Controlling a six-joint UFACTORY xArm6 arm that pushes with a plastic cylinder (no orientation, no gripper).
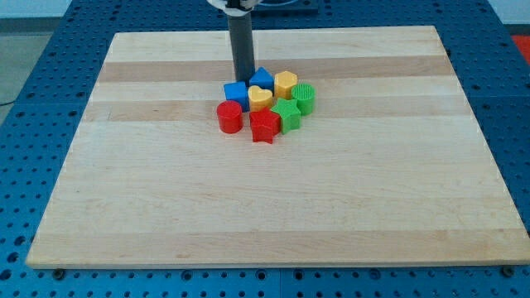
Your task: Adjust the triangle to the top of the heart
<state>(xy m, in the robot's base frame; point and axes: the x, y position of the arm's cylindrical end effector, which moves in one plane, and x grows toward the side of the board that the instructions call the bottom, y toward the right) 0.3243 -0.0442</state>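
Observation:
The blocks sit in one tight cluster at the board's upper middle. The blue triangle (263,78) lies at the cluster's top, touching the upper edge of the yellow heart (259,98). My tip (243,79) stands just left of the triangle and above the blue cube (236,92); I cannot tell if it touches them. The rod rises to the view's top.
Around the heart lie a yellow hexagon (286,84), a green cylinder (304,98), a green star (287,115), a red star (264,126) and a red cylinder (229,116). The wooden board (265,207) rests on a blue perforated table.

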